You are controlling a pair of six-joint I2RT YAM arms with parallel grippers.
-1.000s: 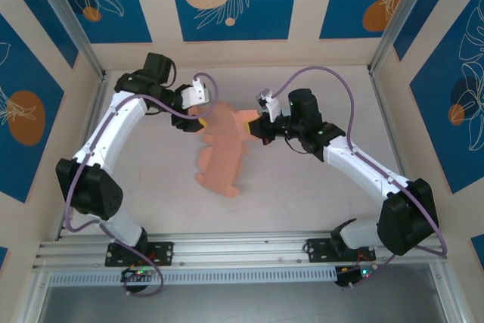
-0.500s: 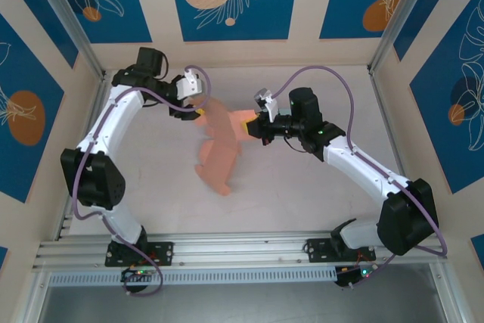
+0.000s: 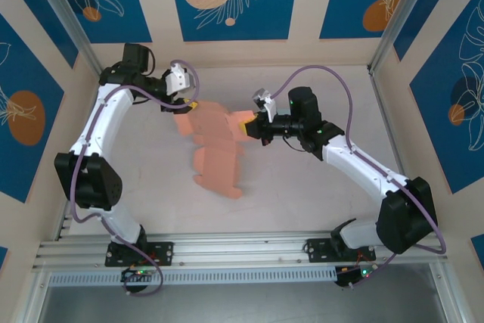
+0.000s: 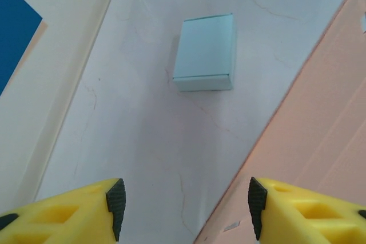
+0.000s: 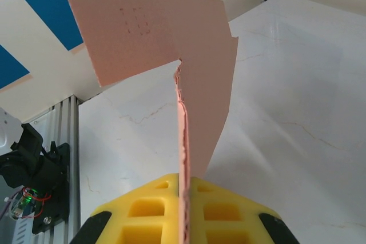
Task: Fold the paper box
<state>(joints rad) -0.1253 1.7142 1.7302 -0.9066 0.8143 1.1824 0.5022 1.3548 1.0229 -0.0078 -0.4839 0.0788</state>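
Since the earlier frame the left end effector (image 3: 188, 104) has pulled back toward the upper left, off the sheet. The salmon paper box blank (image 3: 215, 153) is still held up off the table (image 3: 302, 187) at centre frame. The left jaws stand apart with nothing between them, and a small pale-blue folded box (image 4: 204, 54) lies on the table beyond. The right end effector (image 5: 182, 195) is pinched shut on the blank's right-hand edge, probably anchoring it so a flap can be creased.
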